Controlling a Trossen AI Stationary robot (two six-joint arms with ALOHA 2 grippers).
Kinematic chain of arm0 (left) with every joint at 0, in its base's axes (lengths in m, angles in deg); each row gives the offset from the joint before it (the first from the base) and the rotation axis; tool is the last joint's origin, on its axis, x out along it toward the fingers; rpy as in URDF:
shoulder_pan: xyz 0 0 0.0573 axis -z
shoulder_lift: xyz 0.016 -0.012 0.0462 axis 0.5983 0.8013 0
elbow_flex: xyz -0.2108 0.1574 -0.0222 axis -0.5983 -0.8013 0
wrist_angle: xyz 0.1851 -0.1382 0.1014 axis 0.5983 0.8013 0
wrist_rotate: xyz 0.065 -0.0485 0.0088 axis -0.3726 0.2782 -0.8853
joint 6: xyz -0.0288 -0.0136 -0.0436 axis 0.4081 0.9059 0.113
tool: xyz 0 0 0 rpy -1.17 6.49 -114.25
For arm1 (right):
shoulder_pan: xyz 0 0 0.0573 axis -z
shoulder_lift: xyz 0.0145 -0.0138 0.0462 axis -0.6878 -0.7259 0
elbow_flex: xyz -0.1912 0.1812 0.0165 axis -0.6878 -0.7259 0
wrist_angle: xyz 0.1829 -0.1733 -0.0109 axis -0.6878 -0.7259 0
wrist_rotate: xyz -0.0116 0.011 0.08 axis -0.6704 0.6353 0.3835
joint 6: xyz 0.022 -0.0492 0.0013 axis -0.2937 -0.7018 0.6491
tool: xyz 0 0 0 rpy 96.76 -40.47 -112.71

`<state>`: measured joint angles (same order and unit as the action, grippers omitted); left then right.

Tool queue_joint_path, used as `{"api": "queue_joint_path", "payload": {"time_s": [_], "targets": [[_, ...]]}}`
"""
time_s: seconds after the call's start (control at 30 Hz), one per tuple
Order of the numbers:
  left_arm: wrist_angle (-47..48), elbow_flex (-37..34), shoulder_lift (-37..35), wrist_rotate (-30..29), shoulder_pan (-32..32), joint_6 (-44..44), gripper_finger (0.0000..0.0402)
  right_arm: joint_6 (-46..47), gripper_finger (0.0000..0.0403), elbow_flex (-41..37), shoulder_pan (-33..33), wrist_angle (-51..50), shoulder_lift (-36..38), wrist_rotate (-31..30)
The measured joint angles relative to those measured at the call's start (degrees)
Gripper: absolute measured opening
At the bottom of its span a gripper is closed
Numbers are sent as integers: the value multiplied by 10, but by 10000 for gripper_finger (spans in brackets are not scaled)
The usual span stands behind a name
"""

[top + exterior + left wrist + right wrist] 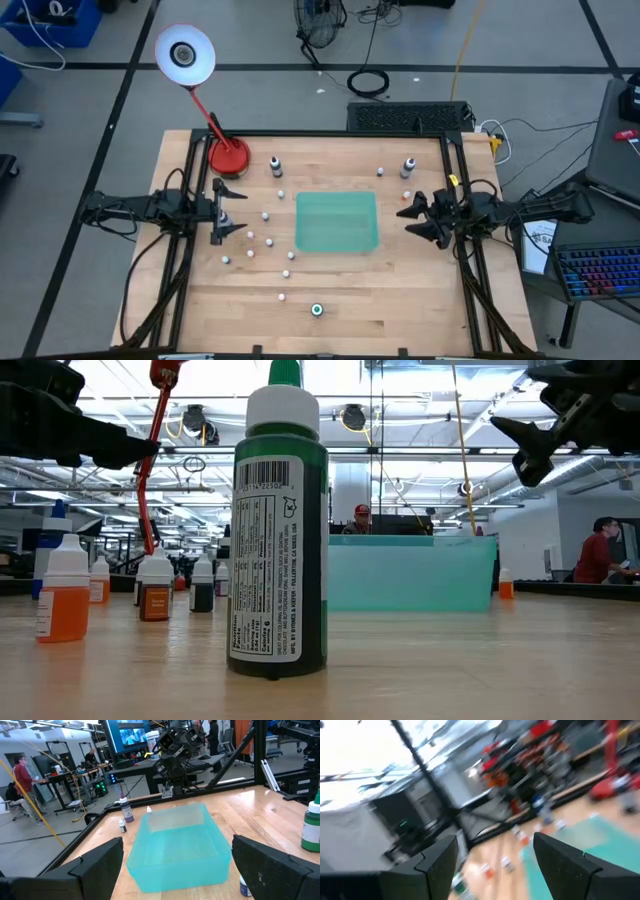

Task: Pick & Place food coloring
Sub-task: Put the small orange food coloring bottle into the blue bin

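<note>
Wooden bench (pixel 400 290) w/ translucent teal rectangular plastic tray (pixel 337 221) at centre. Tiny food coloring bottles scattered over the bench, none in tray as far as high view shows:
- cluster of small white-capped bottles (pixel 266 239) between tray and left arm
- dark bottle w/ grey top (pixel 276 165) near red round lamp base (pixel 229 156)
- second dark grey-topped bottle (pixel 408 166) on far side, towards right arm
- green bottle w/ white cap (pixel 278 525) alone at near edge of bench, upright, barcode label facing low cam
- orange-filled bottle w/ white cap (pixel 64 589) upright, to the side of green one in low view

Left gripper (pixel 226 210): released, fingers spread wide, holding nothing; sits at left side of bench just beside the white-capped cluster, pointing at tray. Left wrist view shows tray framed between its fingers (pixel 95 865)

Right gripper (pixel 417 217): also released, fingers apart, empty; near right edge of tray, raised above bench per low view

Persons visible in room behind bench, well apart from it
</note>
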<state>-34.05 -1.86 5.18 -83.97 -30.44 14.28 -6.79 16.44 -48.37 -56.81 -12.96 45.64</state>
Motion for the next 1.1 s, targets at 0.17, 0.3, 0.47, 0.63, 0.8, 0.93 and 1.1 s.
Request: {"api": "queue_joint_path", "payload": {"time_s": [0.17,0.3,0.47,0.63,0.8,0.93,1.1], "targets": [[0,0,0,0,0,0,365,-14,247,119,25,-217,-22,-97],[0,0,0,0,0,0,365,52,247,284,64,-554,-125,-223],[-5,0,0,0,0,0,365,128,247,435,130,-793,-277,-242],[-4,0,0,0,0,0,365,139,247,465,171,-809,-392,-144],[-4,0,0,0,0,0,365,120,247,465,183,-816,-477,-139],[-4,0,0,0,0,0,365,113,247,462,188,-811,-521,-180],[-4,0,0,0,0,0,365,123,247,452,188,-800,-559,-231]]}}
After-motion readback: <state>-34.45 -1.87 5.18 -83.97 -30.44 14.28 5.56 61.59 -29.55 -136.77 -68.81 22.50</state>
